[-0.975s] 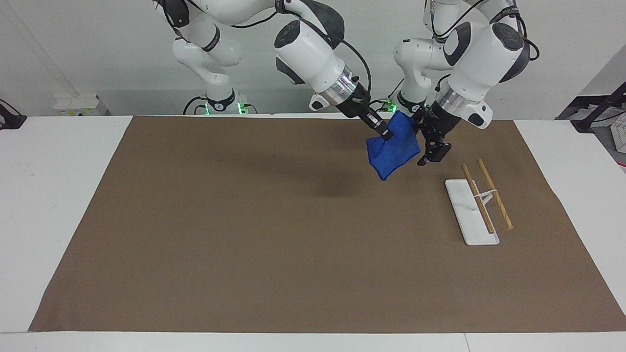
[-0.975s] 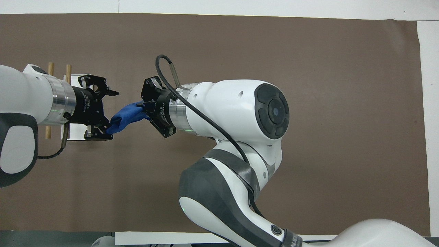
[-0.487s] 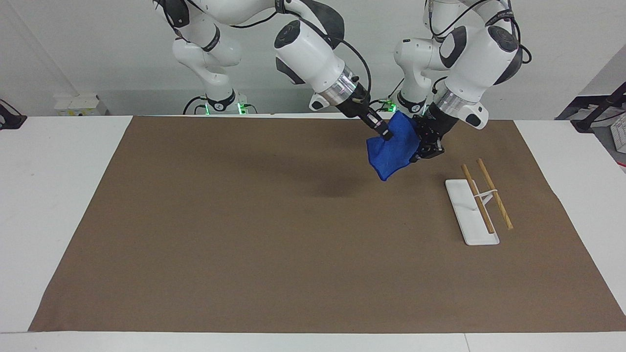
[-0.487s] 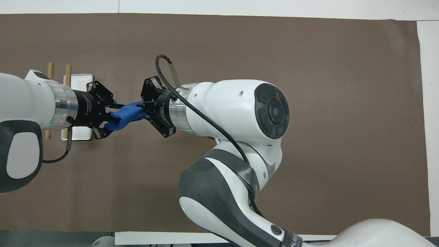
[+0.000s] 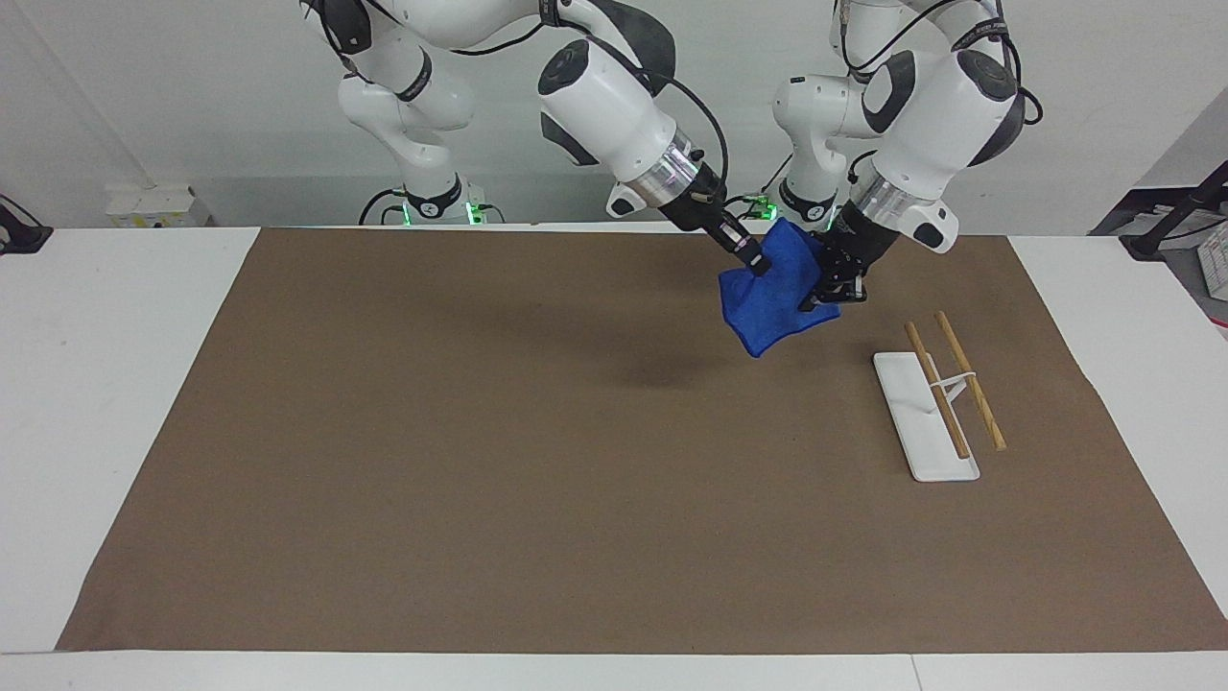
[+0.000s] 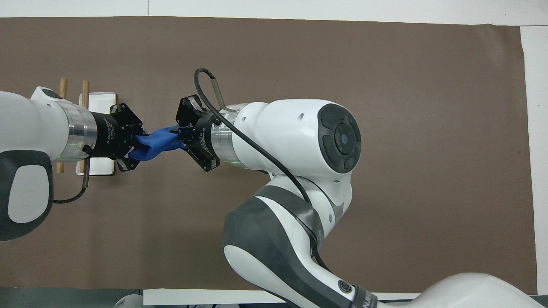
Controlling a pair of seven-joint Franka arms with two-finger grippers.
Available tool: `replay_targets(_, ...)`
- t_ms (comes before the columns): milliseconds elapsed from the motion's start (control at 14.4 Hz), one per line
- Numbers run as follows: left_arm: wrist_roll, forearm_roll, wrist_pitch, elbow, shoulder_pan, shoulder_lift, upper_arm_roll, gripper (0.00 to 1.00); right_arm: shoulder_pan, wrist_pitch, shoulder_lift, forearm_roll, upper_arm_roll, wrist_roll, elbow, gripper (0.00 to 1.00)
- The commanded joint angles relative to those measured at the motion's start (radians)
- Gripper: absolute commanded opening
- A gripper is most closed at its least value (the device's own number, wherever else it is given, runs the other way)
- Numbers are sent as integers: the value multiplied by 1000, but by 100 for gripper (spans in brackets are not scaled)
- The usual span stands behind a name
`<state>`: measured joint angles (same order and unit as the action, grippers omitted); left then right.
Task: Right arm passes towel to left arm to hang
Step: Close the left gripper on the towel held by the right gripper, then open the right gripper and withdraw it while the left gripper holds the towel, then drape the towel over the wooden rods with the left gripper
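Observation:
The blue towel [image 5: 770, 305] hangs in the air between the two grippers, over the brown mat near the robots. My right gripper [image 5: 755, 261] is shut on the towel's upper corner; it also shows in the overhead view [image 6: 176, 133]. My left gripper [image 5: 821, 298] is shut on the towel's edge at the end toward the rack, seen in the overhead view [image 6: 133, 147] with its fingers pinched on the cloth [image 6: 156, 143]. The towel stretches in a short band between both grippers.
A white rack [image 5: 923, 422] with two wooden rods [image 5: 969, 379] stands on the brown mat [image 5: 480, 461] toward the left arm's end, partly under the left wrist in the overhead view [image 6: 100, 99]. White table borders surround the mat.
My left gripper, open beside the towel a second ago, moved onto the towel's edge and shut on it. The right gripper kept its hold and stayed in place.

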<state>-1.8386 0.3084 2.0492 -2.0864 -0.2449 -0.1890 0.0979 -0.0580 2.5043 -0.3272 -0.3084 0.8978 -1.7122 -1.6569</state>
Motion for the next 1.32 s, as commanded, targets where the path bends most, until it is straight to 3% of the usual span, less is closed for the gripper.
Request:
replay_targets(0,47,20,26,-37,-16,-32,-14,0,-13,-48,-4,-2,9,8,17,99)
replay_targets(278,51,20,52,-34,-10,-29,-15,0,-11,-64,31,2,-31,104,-4,100)
replay_targets(557,233,20,81,-34,35,-24,-18,0,-10,-207,131,54,-150,499,-92,100)
replay_targets(975,810,20,77,-35,203,-21,-17,0,14,-565,227,215,-503,1264,-96,99)
replay_targets(1184,967,20,106,-35,263,-18,-17,0,20,-686,286,230,-655,1404,-96,99)
replay_targets(1253,1022,20,118,-37,282,-18,-17,0,65,-725,310,274,-727,1442,-96,100)
